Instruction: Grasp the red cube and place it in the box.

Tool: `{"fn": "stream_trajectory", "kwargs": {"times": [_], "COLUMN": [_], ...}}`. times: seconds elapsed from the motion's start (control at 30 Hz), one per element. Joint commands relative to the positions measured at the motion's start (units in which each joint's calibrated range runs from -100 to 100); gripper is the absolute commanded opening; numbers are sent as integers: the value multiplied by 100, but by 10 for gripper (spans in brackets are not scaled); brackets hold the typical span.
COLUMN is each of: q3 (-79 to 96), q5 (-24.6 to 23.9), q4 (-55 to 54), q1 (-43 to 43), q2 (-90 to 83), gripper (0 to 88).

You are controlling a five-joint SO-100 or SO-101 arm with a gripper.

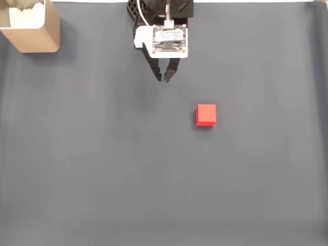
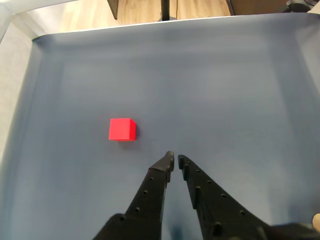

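Grey matting covers the counter; the box is set at its far-left corner. Nearly closed, empty fingers are held short of the red cube; approach is underway, and opening is needed next.

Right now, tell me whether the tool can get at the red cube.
Probably yes. In the fixed view the red cube sits alone on the grey mat, apart from the tool, with nothing between them. The tool's fingers look nearly closed, so they would need to open first. The box stands far off.
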Motion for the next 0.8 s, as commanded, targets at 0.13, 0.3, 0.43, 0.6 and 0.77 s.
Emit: {"fn": "stream_trajectory", "kwargs": {"times": [0.13,0.3,0.43,0.6,0.77], "q3": [-930,-1323,-1569,-1898,-2190], "q5": [-5,-29,-88,-210,-366], "q4": [425,639,655,655,655], "q1": [-481,-736,-907,-1134,-1326], "q2": [531,912,1206,1622,2108], "gripper": [0,7,15,31,39]}}
